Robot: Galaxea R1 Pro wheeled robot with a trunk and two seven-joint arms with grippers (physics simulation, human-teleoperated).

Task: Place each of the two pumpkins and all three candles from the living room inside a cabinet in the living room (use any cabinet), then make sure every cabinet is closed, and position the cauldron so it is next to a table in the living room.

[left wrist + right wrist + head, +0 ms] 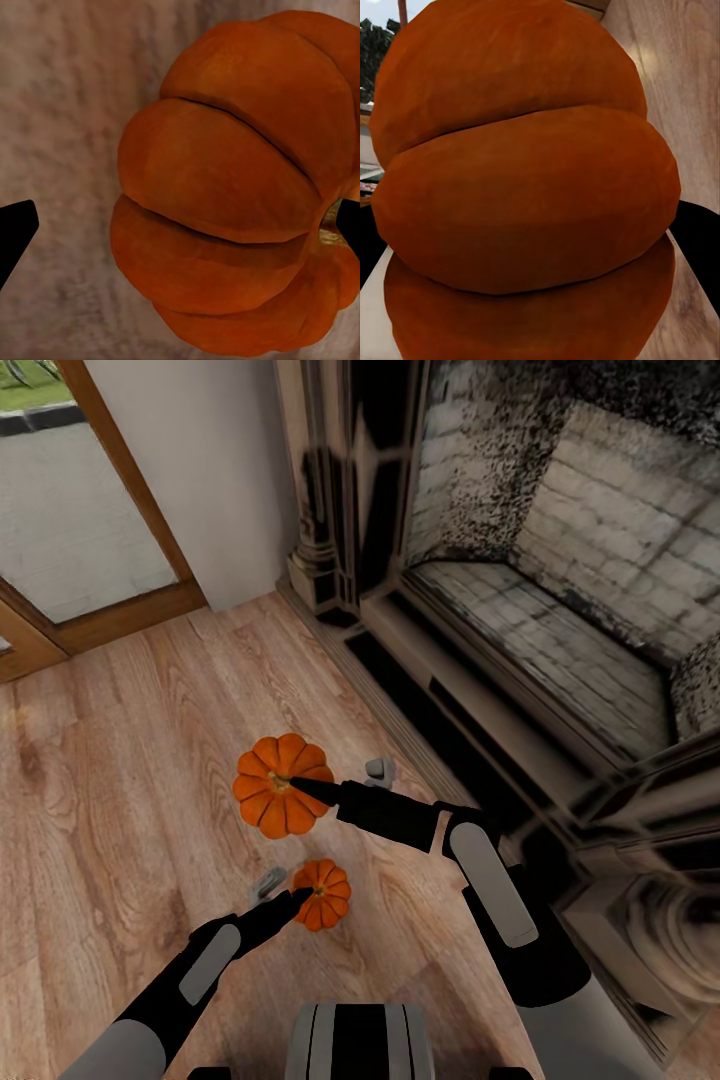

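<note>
Wood floor beside fireplace, right gripper clamping larger pumpkin, left gripper open over smaller pumpkin

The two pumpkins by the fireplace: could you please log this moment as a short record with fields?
surface: wooden floor
far pumpkin: larger-looking pumpkin, right end effector at its stem
near pumpkin: smaller-looking pumpkin, left end effector at its stem
left fingers: spread, one off the pumpkin's side, the other over its stem
right fingers: dark tips at both flanks; contact unclear
backdrop: fireplace, glass door
</note>
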